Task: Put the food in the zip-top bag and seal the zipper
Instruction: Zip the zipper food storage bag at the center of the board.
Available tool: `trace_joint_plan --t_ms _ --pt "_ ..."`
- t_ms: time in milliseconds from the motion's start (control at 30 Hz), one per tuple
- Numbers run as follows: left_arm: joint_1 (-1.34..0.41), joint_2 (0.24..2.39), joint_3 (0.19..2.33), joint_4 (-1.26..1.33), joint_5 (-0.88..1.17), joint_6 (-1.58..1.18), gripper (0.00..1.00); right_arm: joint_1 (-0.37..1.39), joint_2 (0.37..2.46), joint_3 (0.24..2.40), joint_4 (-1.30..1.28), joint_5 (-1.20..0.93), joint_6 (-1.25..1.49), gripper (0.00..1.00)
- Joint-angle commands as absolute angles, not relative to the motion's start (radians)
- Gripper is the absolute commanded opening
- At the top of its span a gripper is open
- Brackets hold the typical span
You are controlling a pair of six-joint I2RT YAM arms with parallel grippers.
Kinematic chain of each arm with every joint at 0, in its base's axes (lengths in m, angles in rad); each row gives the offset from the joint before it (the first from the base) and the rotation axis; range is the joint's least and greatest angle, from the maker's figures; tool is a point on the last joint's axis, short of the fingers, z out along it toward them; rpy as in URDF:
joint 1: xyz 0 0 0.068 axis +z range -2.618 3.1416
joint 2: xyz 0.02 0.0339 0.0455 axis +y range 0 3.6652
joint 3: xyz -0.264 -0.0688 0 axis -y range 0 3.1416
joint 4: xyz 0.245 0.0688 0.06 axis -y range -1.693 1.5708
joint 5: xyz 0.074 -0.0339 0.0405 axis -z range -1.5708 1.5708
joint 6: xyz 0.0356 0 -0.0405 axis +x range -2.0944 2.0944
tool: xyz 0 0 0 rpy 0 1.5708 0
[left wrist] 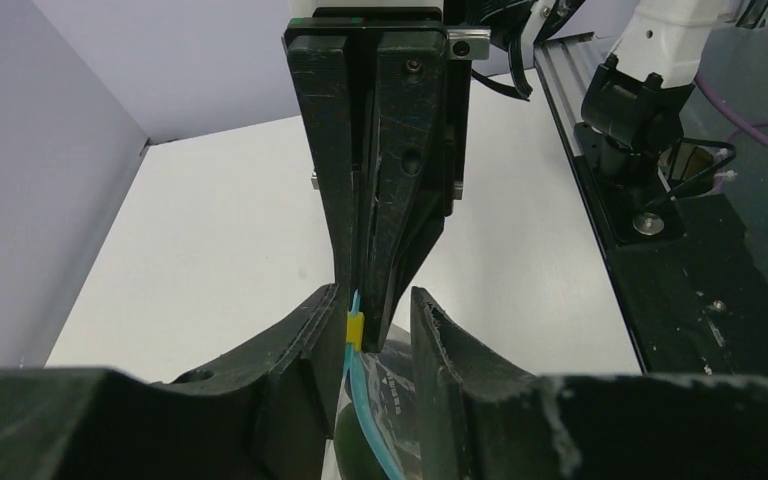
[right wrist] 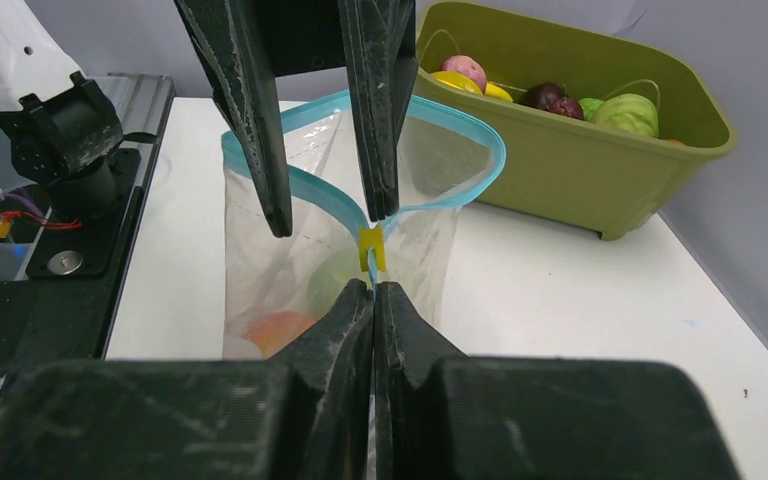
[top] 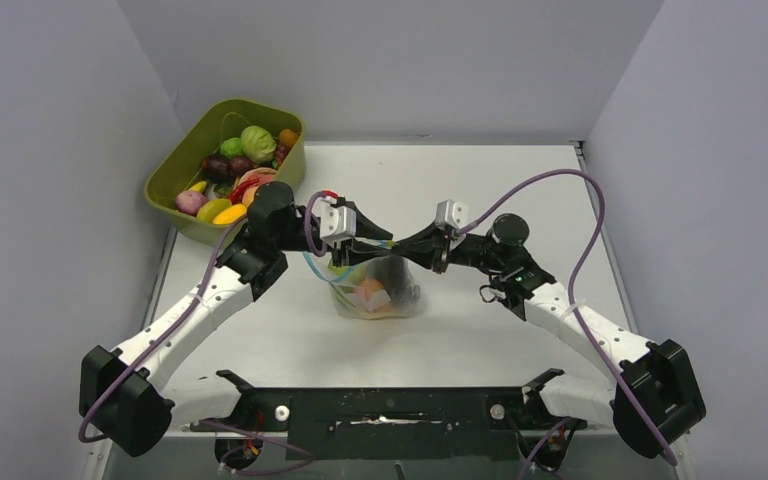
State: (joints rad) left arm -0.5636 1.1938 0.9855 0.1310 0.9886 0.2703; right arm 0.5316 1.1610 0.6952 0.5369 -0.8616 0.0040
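Observation:
The clear zip-top bag (top: 400,295) stands mid-table with food (top: 372,293) in it, an orange piece (right wrist: 275,330) and a green one (right wrist: 335,275). Its teal zipper (right wrist: 498,158) gapes in a loop that ends at a yellow clip (right wrist: 371,248). My right gripper (right wrist: 372,287) is shut on the zipper's end just below that clip. My left gripper (left wrist: 375,305) meets it tip to tip; its jaws are open, one on each side of the zipper strand (left wrist: 365,390), which lies against the left one. More food (top: 245,165) fills the tub.
An olive-green tub (top: 185,160) sits at the table's far left corner, against the left wall. The black arm-base rail (top: 390,410) runs along the near edge. Purple cables (top: 570,190) loop above the right arm.

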Motion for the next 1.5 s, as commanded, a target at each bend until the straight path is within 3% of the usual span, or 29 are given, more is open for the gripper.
trace_joint_plan --t_ms 0,633,700,967,1133,1167,1300,1467 --pt "-0.583 1.203 1.016 0.168 0.965 0.247 0.28 0.548 1.154 0.743 0.598 -0.875 -0.018 0.00" --pt "-0.592 1.213 1.072 -0.029 0.951 0.416 0.35 0.569 1.133 0.734 0.554 -0.867 -0.054 0.00" --pt "-0.592 1.218 1.084 -0.052 0.951 0.429 0.32 0.569 1.131 0.735 0.550 -0.868 -0.059 0.00" --pt "-0.590 1.250 1.151 -0.177 0.959 0.486 0.01 0.569 1.113 0.729 0.542 -0.863 -0.071 0.00" --pt "-0.586 1.258 1.193 -0.257 0.953 0.524 0.00 0.567 1.078 0.712 0.530 -0.832 -0.087 0.00" --pt "-0.587 1.257 1.197 -0.262 0.951 0.525 0.01 0.567 1.073 0.713 0.519 -0.831 -0.092 0.00" --pt "-0.586 1.249 1.199 -0.255 0.955 0.527 0.35 0.567 1.061 0.714 0.500 -0.848 -0.110 0.00" --pt "-0.588 1.272 1.239 -0.331 0.981 0.577 0.42 0.573 1.058 0.715 0.494 -0.874 -0.110 0.00"
